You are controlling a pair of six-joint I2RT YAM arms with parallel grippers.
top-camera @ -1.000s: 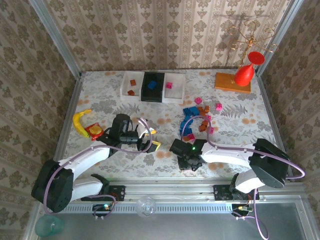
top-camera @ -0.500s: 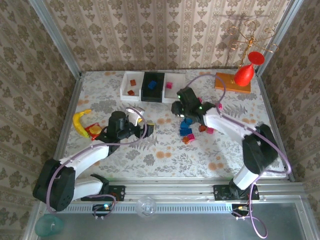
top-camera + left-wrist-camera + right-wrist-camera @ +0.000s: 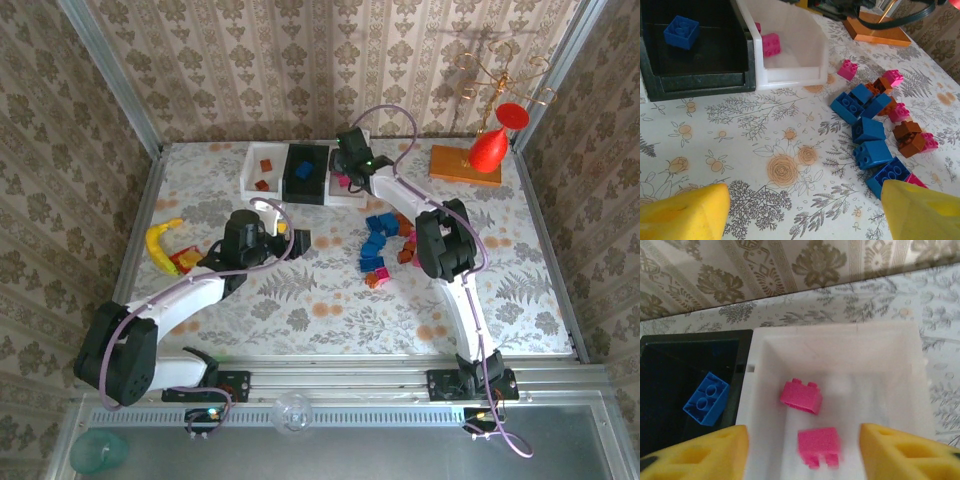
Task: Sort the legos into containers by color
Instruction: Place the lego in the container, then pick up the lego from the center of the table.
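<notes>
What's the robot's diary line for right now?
right hand: open over right white bin | inside: two pink bricks | left hand: open, empty, near loose brick pile | black bin: one blue brick

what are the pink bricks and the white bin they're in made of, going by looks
Pink bricks: likely hard moulded plastic, with crisp studs and a uniform colour, finish fairly matte. White bin: probably plastic too, smooth thin walls with a soft sheen; blur leaves the exact finish open.

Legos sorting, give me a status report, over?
Right gripper open over right white bin, two pink legos inside. Left gripper open, empty. Loose pile not yet sorted.
</notes>
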